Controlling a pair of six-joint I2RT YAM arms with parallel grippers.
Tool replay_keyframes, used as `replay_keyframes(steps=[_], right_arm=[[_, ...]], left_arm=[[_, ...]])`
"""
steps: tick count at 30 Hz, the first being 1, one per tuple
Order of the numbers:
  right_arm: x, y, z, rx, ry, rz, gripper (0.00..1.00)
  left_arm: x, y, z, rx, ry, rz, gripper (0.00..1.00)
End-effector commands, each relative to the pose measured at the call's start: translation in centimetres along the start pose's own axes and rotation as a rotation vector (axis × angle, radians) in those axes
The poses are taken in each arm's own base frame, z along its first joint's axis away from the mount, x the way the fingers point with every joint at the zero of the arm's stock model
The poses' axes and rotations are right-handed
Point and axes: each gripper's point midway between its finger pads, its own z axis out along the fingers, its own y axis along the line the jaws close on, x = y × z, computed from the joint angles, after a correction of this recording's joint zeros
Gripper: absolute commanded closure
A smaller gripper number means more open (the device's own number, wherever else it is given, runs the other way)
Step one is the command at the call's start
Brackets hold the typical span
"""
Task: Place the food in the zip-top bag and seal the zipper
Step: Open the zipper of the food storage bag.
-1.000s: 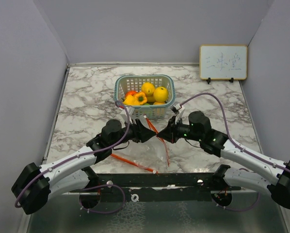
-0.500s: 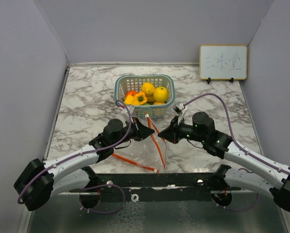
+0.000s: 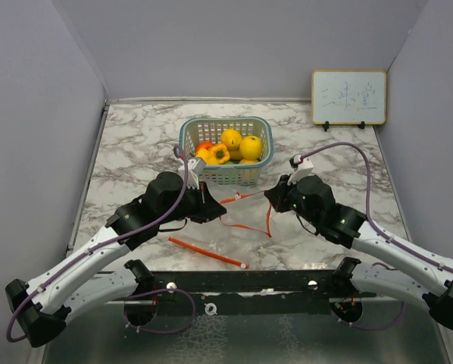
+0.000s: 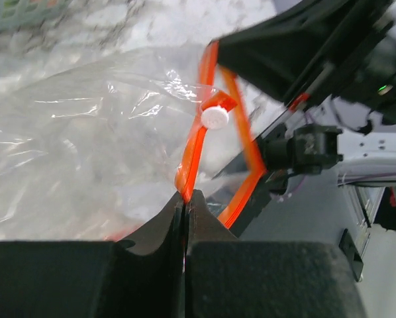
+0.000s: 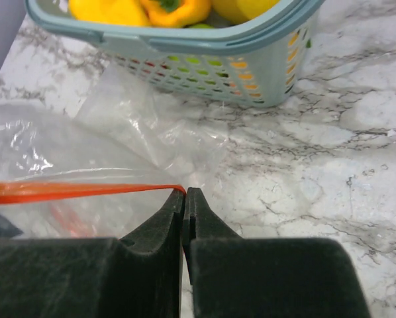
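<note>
The clear zip-top bag hangs between my two grippers just in front of the basket. My left gripper is shut on the orange-red zipper strip at one side of the bag's mouth. My right gripper is shut on the strip at the opposite side of the mouth. The strip is stretched between them, with its white slider near the left jaws. The food, yellow round fruits, a yellow-orange pepper and a red piece, lies in the teal basket.
A loose orange-red strip lies on the marble near the front edge. A small whiteboard stands at the back right. Grey walls close both sides. The basket's front wall is close beyond the right fingers.
Both grippers have drawn apart, the left one to the left, the right one to the right, and the zipper strip between them has been pulled from a hanging loop into a wider stretch.
</note>
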Motion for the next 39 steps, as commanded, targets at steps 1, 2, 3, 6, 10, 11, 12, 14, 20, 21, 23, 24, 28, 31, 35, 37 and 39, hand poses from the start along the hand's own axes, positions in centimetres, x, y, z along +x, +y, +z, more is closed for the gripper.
replay_keyframes(steps=[1, 2, 3, 6, 10, 11, 12, 14, 20, 21, 23, 24, 28, 31, 35, 37, 39], right_arm=[[-1.0, -6.5, -0.2, 0.357, -0.089, 0.016, 0.98], [-1.0, -6.7, 0.0, 0.371, -0.095, 0.016, 0.98], [-1.1, -6.8, 0.2, 0.38, -0.1, 0.013, 0.98], [-1.4, -5.8, 1.4, 0.332, -0.108, -0.001, 0.97], [-1.6, 0.7, 3.1, -0.032, -0.075, -0.12, 0.79], [-1.3, 2.1, 3.2, -0.108, -0.055, -0.13, 0.75], [-0.9, 3.0, 3.2, -0.157, -0.033, -0.134, 0.73], [0.0, 4.0, 3.2, -0.221, 0.003, -0.136, 0.69], [1.7, 5.1, 3.4, -0.315, 0.05, -0.177, 0.54], [1.8, 5.5, 3.5, -0.338, 0.054, -0.188, 0.48], [1.7, 6.3, 3.7, -0.374, 0.056, -0.206, 0.34], [1.7, 6.4, 3.9, -0.376, 0.06, -0.214, 0.32], [1.7, 6.3, 5.1, -0.353, 0.073, -0.235, 0.38], [1.2, 6.2, 5.4, -0.333, 0.061, -0.221, 0.75], [-0.1, 5.1, 4.7, -0.244, -0.003, -0.157, 0.98], [-1.0, 5.1, 4.1, -0.23, -0.04, -0.14, 0.98], [-1.6, 5.5, 3.6, -0.24, -0.061, -0.141, 0.98]], left_arm=[[4.5, 2.3, -3.9, -0.123, 0.195, -0.019, 1.0], [4.8, 2.5, -4.4, -0.134, 0.213, -0.02, 1.0], [4.9, 2.5, -4.8, -0.147, 0.222, -0.016, 1.0], [4.9, 3.3, -5.6, -0.199, 0.223, -0.003, 1.0], [3.7, 4.4, -4.7, -0.248, 0.142, -0.009, 1.0], [3.4, 4.4, -4.2, -0.243, 0.123, -0.012, 1.0], [3.1, 4.2, -3.7, -0.226, 0.103, -0.013, 1.0], [2.2, 3.6, -2.6, -0.182, 0.062, -0.018, 1.0], [0.8, 1.8, -0.8, -0.071, -0.003, -0.006, 1.0], [0.7, 1.7, -0.7, -0.061, -0.004, 0.001, 1.0], [0.5, 1.3, -0.4, -0.039, -0.007, 0.014, 1.0], [0.5, 1.1, -0.3, -0.028, -0.003, 0.02, 1.0], [0.6, -0.1, -0.2, 0.04, 0.006, 0.031, 1.0], [0.7, 0.0, -0.2, 0.039, 0.007, 0.029, 1.0], [0.8, 1.4, -0.2, -0.027, -0.014, 0.014, 0.94], [0.7, 1.9, -0.1, -0.051, -0.025, -0.005, 0.77], [0.5, 2.2, 0.2, -0.068, -0.036, -0.028, 0.66]])
